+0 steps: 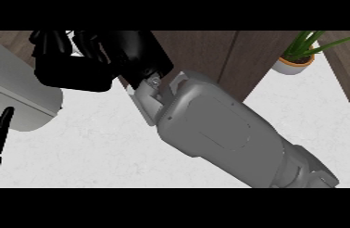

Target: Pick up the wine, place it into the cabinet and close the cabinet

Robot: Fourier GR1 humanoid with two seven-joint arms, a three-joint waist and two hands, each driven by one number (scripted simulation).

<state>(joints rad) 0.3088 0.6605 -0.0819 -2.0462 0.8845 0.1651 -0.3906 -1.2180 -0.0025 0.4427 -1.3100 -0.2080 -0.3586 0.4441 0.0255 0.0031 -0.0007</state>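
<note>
Forearm [226,134]: a grey forearm fills the middle of the head view, rising from the lower right edge and slanting up to the left.
Counter [82,148]: white and faintly mottled, showing to the left of and below the forearm, and again at the right.
Left edge: a thin black sliver [5,129] stands at the picture's left border; what it belongs to cannot be told.
Pale panel: a pale grey rounded panel at the left, with a darker line across it, just beside the black hand.
Right hand [103,55]: black, at the end of the grey forearm, up at the top left, next to the pale panel. Its fingers merge into one dark mass, so whether they are spread, clenched or grasping something cannot be told.
Wine: not seen anywhere; whether the black hand hides it cannot be told.
Cabinet [205,51]: dark brown wood panels on the counter.
Plant [297,60]: a green-leaved plant in a small white pot at the far right, well apart from the hand.
</note>
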